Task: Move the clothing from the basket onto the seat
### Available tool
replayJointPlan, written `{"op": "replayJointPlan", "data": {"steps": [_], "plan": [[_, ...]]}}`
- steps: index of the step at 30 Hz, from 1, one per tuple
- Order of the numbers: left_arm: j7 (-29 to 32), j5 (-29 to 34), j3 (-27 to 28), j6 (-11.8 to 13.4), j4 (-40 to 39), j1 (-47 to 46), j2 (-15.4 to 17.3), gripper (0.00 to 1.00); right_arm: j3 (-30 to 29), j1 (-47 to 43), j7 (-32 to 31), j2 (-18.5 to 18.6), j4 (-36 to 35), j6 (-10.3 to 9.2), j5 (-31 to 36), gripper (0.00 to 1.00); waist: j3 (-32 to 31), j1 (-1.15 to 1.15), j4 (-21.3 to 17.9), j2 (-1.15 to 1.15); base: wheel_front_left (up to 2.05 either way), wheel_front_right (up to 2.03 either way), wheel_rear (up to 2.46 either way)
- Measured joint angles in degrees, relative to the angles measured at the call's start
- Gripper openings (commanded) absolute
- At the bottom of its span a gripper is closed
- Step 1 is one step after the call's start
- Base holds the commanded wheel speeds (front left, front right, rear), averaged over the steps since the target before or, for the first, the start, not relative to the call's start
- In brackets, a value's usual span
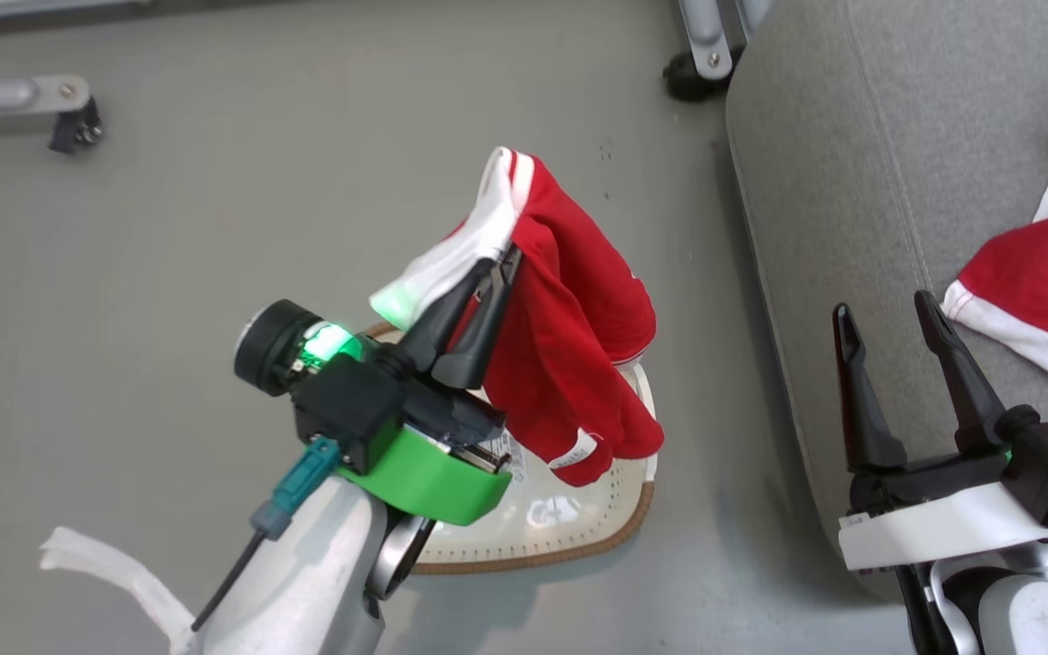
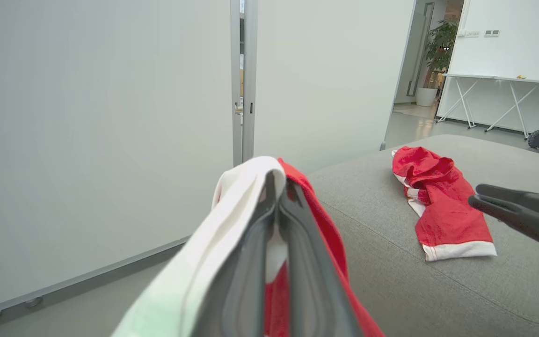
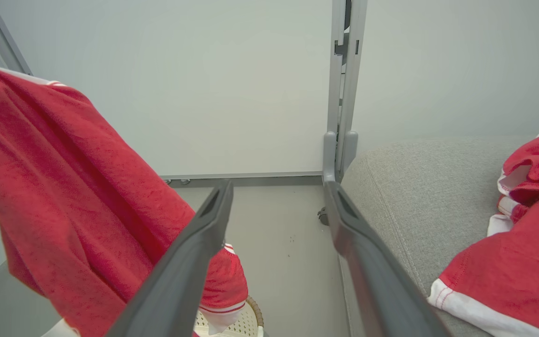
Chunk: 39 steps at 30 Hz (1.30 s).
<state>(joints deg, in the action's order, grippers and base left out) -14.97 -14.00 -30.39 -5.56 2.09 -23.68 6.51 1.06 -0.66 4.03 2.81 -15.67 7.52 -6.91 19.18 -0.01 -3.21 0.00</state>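
The grey sofa [image 1: 833, 182] stands at the right, and one red garment with white trim [image 1: 1042, 282] lies crumpled on its cushion. The other red garment [image 1: 569, 337] hangs in the air above the cream basket [image 1: 569, 537], which stands on the grey floor [image 1: 215, 227] just beside the sofa. The left gripper [image 1: 498, 259] has its fingers pressed together on the white band of this hanging garment. The right gripper [image 1: 883, 305] is over the sofa edge, with its fingers apart.

red garment [image 1: 569, 337] hanging above cream basket [image 1: 579, 523], second garment [image 1: 1042, 282] on grey seat [image 1: 851, 227]
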Motion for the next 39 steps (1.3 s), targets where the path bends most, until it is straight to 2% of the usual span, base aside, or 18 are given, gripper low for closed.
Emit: {"op": "replayJointPlan", "data": {"steps": [5, 12, 26, 39], "plan": [[-0.1, -0.6, 4.4, -0.4, -3.2, 1.8, -1.1, 0.00, 1.2, -1.4, -0.7, 0.0, 0.3, 0.00, -0.3, 1.00, -4.4, 0.00, 1.4, 0.00, 0.00, 0.00, 0.00], [-0.1, -1.2, 7.9, -0.8, -5.5, 5.1, -1.5, 0.00, 2.6, -4.1, -1.5, 0.0, 0.8, 0.00, -0.6, 1.00, -10.1, 0.00, 2.5, 0.00, 0.00, 0.00, 0.00], [1.4, -3.1, 5.3, -1.0, -8.6, 14.7, 0.7, 0.00, 4.3, -11.1, -3.4, 0.0, -0.1, 0.00, -1.2, 1.00, -18.7, 0.00, 2.0, 0.00, 0.00, 0.00, 0.00], [2.3, -3.8, 4.0, -0.5, -10.1, 16.7, 0.9, 0.00, 4.3, -13.0, -4.0, 0.0, -1.1, 0.00, -1.8, 1.00, -20.3, 0.00, 1.7, 0.00, 0.00, 0.00, 0.00]]}}
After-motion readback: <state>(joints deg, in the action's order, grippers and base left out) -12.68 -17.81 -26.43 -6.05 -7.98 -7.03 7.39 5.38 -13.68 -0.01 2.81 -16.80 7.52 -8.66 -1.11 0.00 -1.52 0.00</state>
